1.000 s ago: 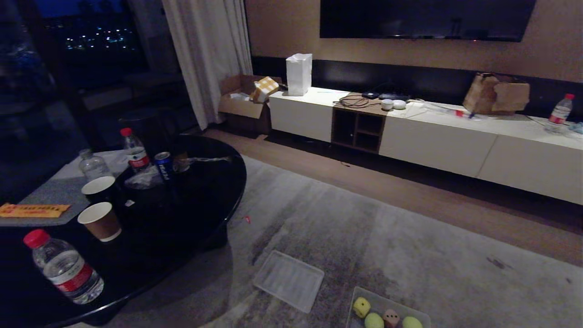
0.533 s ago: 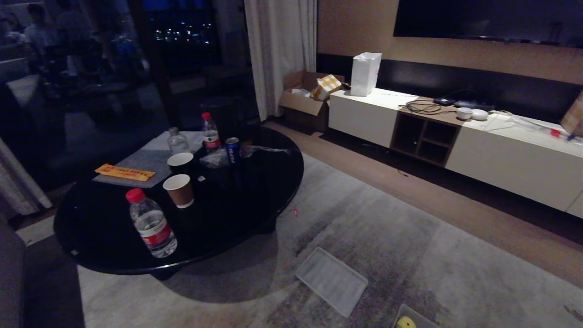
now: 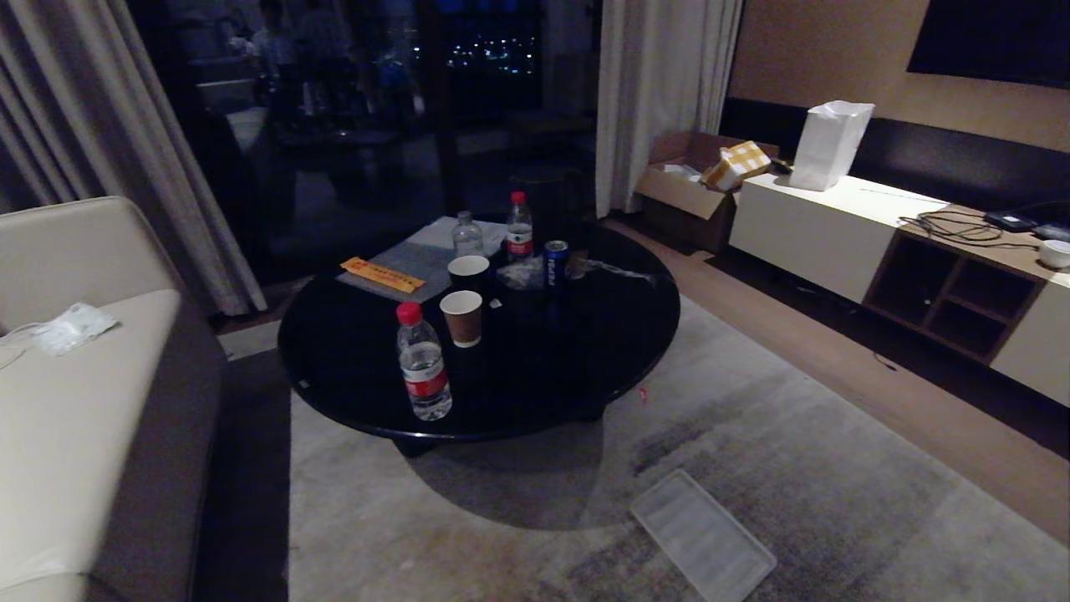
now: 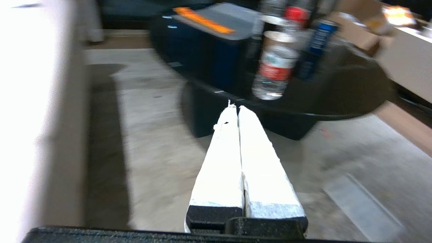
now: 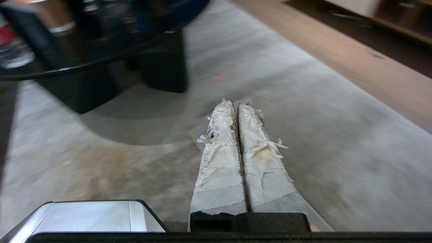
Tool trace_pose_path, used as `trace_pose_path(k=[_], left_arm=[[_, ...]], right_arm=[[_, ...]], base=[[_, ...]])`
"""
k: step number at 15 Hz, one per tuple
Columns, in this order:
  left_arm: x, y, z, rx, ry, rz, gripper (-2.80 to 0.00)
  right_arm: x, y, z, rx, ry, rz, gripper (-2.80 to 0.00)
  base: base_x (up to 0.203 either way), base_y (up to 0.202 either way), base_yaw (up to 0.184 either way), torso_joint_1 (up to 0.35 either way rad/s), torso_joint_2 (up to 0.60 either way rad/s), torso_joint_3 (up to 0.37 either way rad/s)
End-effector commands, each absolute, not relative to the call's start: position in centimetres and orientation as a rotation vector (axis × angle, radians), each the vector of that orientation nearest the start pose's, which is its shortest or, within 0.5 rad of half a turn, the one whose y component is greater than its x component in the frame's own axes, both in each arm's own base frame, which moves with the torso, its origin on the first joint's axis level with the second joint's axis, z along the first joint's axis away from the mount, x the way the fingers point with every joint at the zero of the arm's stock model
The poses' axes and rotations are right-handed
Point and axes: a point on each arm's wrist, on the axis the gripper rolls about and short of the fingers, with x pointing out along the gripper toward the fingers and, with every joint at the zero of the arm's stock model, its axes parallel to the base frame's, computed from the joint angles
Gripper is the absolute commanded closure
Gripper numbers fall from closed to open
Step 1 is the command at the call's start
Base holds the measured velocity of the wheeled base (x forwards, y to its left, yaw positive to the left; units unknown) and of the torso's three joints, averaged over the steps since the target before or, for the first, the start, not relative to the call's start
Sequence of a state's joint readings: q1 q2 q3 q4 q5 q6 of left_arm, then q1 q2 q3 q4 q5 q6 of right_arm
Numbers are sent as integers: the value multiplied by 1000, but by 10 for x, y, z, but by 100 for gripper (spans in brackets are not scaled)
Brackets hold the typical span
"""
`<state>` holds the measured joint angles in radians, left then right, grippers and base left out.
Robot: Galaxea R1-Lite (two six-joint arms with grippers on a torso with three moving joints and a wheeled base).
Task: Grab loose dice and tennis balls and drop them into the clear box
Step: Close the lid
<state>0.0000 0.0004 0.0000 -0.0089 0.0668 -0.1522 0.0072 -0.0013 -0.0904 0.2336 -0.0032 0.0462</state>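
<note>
Search step: neither dice, tennis balls nor the clear box is in view — only the ribbed lid (image 3: 702,536) on the carpet, near right of the round worktop (image 3: 585,351). Left end effector (image 4: 235,108) and right end effector (image 5: 233,104) are pressed shut, empty. Next move — probably finding a loose piece.

Round black table (image 3: 585,368) ahead of left tool, on grey rug (image 3: 501,518). On table: red-capped water bottle (image 3: 423,361) nearest tool, brown paper cup (image 3: 462,318) behind it, dark cup (image 3: 468,272), blue can (image 3: 556,261), two more bottles farther back, orange strip (image 3: 381,274) on grey mat. Ribbed translucent lid panel (image 3: 700,535) flat on rug, beside tool. Beige sofa (image 3: 75,401) on opposite side. White low cabinet (image 3: 815,234) beyond table; white bag (image 3: 830,145) on top.
</note>
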Motion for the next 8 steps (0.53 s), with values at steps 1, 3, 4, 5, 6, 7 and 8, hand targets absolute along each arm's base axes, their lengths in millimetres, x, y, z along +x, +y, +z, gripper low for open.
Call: trace_pose_path(k=[1,3,4,5,6,7,8], left_arm=[[-23,2,76,-155,-13,67,0],[-23,2,76,-154,-14,67,0],[-23,2,76,-154,-13,67,0],[-23,2,76,-154,-13,67,0],[-23,2,76,-154,-14,67,0],[-23,2,76,-154,-13,67,0],[-23,2,76,-154,-14,67,0]], right_arm=[[-31,0,76,47,144,1,0],[-31,0,76,47,145,1,0],[-31,0,76,47,145,0,0],[-31,0,76,47,144,1,0],[-31,0,76,47,146,1,0],[-31,0,76,47,144,1,0],[-31,0,76,45,144,1,0]], base=[[0,-11,162,1,2,-1],[1,-9,164,1,4,3],[1,-9,163,2,1,-5],[-3,-9,167,-2,2,7],[1,-7,161,-1,5,2],[-1,-10,166,4,2,-1],[1,-9,158,0,5,2]])
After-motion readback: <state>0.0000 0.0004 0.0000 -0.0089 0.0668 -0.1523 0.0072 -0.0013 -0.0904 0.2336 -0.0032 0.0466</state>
